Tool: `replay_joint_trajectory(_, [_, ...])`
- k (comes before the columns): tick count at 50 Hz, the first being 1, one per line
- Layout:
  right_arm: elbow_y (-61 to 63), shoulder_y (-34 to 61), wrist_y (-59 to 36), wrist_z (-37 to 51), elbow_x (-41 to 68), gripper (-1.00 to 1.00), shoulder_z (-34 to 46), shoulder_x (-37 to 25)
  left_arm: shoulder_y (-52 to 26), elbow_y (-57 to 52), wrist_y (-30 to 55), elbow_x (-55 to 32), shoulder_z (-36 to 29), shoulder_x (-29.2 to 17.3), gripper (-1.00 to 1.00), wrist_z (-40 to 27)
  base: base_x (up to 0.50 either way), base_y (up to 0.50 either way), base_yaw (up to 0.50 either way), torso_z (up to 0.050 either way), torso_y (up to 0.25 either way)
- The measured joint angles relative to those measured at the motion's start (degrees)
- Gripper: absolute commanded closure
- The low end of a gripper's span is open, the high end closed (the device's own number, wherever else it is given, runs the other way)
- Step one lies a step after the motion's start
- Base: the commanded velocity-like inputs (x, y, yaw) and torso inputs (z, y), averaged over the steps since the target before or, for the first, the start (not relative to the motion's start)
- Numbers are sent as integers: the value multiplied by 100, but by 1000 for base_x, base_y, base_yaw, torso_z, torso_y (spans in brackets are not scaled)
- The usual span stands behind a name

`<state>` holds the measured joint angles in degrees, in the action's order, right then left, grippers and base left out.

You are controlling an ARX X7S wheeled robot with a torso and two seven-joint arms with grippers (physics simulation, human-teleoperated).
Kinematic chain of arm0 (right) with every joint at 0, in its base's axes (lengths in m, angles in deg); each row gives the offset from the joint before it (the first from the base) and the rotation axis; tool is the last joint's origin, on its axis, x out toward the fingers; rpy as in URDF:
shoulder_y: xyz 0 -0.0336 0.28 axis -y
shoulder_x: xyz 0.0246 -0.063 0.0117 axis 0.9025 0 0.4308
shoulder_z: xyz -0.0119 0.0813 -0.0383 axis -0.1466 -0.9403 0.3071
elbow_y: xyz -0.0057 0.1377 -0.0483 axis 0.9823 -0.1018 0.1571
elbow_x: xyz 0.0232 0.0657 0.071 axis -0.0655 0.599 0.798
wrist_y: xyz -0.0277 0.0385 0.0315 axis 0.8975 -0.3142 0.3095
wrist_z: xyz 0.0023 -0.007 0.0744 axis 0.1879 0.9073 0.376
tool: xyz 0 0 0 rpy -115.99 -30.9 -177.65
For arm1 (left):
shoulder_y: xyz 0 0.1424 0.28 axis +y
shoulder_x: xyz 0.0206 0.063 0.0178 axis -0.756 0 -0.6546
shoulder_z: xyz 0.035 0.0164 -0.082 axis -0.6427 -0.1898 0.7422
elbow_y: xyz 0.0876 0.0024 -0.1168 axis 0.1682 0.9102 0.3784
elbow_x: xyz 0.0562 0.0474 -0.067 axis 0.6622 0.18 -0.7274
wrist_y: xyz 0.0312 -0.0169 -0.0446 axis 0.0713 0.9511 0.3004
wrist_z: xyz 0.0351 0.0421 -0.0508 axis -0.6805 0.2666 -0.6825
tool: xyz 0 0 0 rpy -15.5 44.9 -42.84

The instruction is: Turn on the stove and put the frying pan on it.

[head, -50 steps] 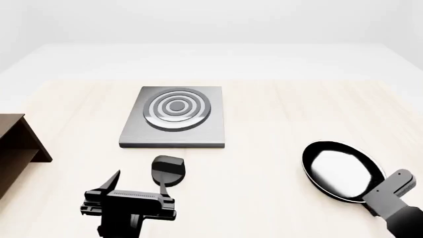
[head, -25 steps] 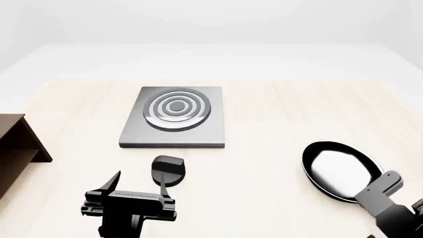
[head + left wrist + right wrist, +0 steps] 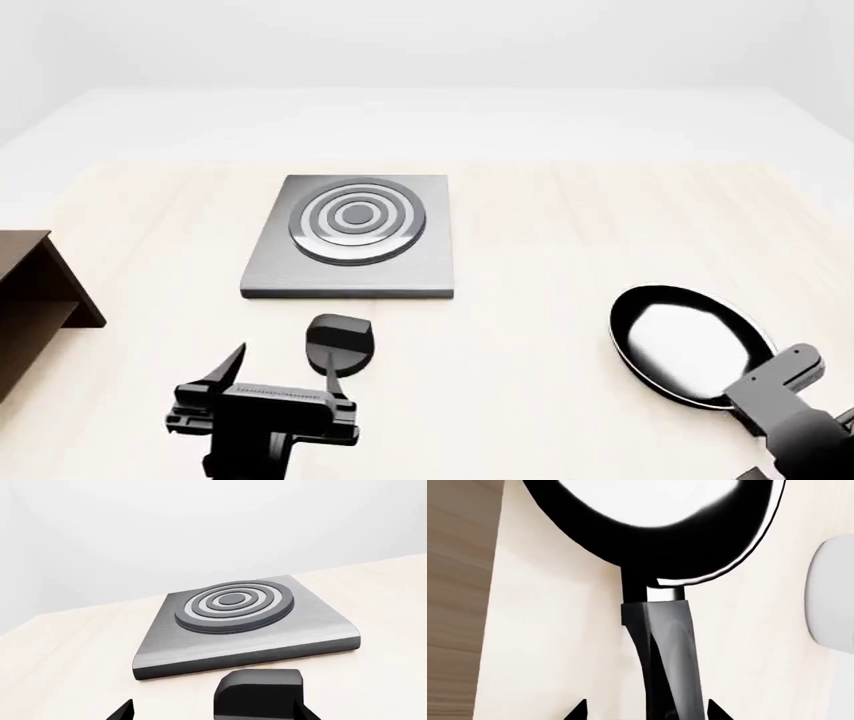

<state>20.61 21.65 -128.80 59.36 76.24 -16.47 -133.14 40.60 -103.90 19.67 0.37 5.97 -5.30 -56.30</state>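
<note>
The stove [image 3: 350, 236] is a dark-grey slab with raised rings, lying mid-table; it also shows in the left wrist view [image 3: 248, 622]. Its black knob [image 3: 339, 343] sits on the table just in front of it. My left gripper [image 3: 283, 368] is open, and in the left wrist view [image 3: 213, 715] the knob [image 3: 259, 697] lies between its fingertips, nearer one of them. The frying pan [image 3: 691, 343] rests on the table at the right. My right gripper [image 3: 771, 388] is open over its handle [image 3: 664, 645], which runs between the fingertips [image 3: 579, 711] without contact.
A brown wooden shelf [image 3: 34, 300] stands at the table's left edge. A white bowl [image 3: 834, 595] shows at the edge of the right wrist view, beside the pan [image 3: 647, 525]. The table's front right edge is near the right arm.
My right gripper has shifted slightly along the pan handle, first toward the pan, then back a little. My left gripper has barely moved. The pan and knob have not moved.
</note>
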Motion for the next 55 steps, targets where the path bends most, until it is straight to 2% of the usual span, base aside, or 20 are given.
replay_joint_trajectory(19, [-71, -72, 156, 32, 158, -100, -99, -72, -17, -23, 21, -8, -62, -32, -100, -50, 5, -4, 0, -4, 0])
replay_joint_trajectory(20, [-56, -76, 164, 31, 160, 100, -93, -81, -18, -22, 20, -9, -64, -34, -100, -52, 0, -4, 0, 0, 0])
replay_joint_trajectory(42, [27, -171, 360, -42, 176, 100, -42, -147, -24, 15, -16, -56, -98, -66, -100, -93, 6, -4, 0, -4, 0])
replay_joint_trajectory(55, [559, -226, 435, 365, 134, 100, -216, -399, -6, -26, -20, -87, -106, -99, -100, -124, 0, -1, 0, 0, 0])
